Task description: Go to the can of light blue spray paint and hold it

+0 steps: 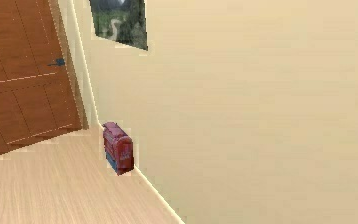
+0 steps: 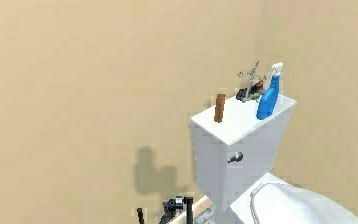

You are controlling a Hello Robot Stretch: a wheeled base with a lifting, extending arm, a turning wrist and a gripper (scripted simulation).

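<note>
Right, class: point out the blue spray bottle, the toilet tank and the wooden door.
blue spray bottle [image 2: 268,100]: arm side view, on its body.
toilet tank [image 2: 222,142]: arm side view, on its front wall.
wooden door [image 1: 22,75]: forward view, on its middle panel.

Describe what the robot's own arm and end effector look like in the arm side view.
At the bottom edge the end effector appears as a small dark, blocky body with pale flecks, and a thin dark finger stands left of it. Cables, markings and the arm's bar are too small or cropped to tell.
</note>
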